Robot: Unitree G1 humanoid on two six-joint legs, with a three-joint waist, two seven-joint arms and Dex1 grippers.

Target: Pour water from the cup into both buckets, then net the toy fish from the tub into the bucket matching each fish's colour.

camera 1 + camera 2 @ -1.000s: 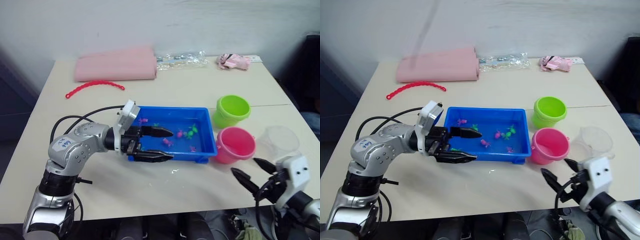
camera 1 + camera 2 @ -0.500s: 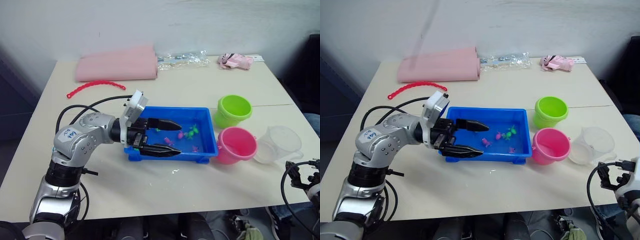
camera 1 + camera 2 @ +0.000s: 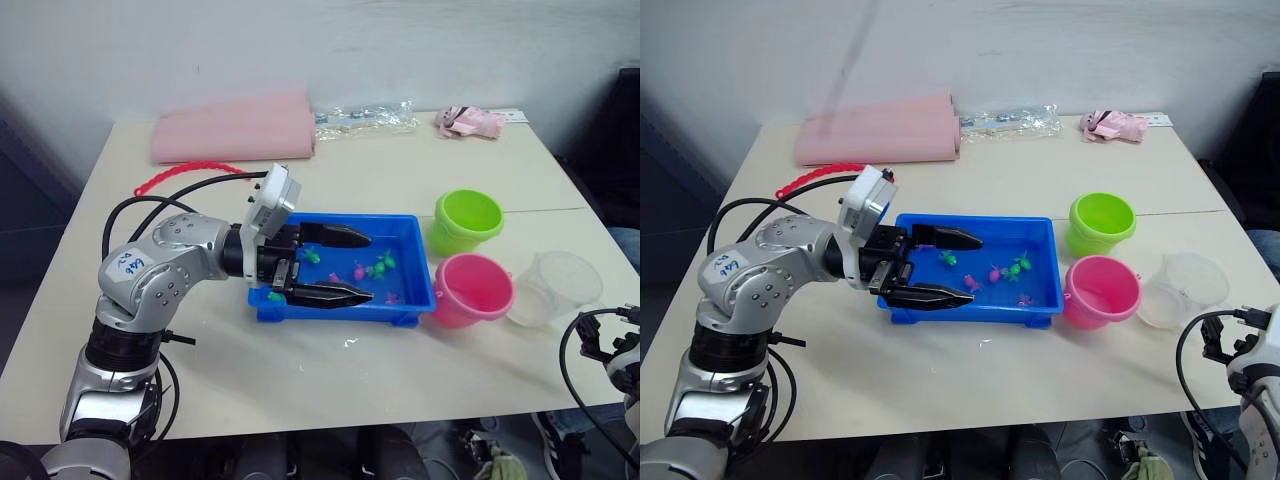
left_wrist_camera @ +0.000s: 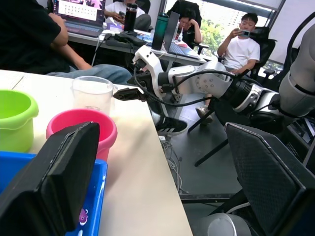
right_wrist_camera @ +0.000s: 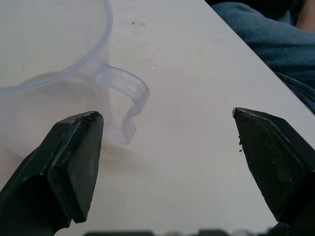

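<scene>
Two claws spread, empty. My left claw (image 3: 342,265) over tub (image 3: 405,300), above fish (image 3: 379,267). Pink bucket (image 3: 472,289), green bucket (image 3: 466,221) right of tub; cup (image 5: 49,73) beyond, facing my right claw (image 5: 167,162).

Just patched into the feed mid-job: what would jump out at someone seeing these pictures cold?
First the bright blue tub at mid-table, dotted with pink and green toy fish, with the left gripper open and reaching over its near-left part. Next the lime green bucket and pink bucket standing right of the tub. The right gripper is open at the table's right edge, fingers either side of the clear cup's handle.
</scene>
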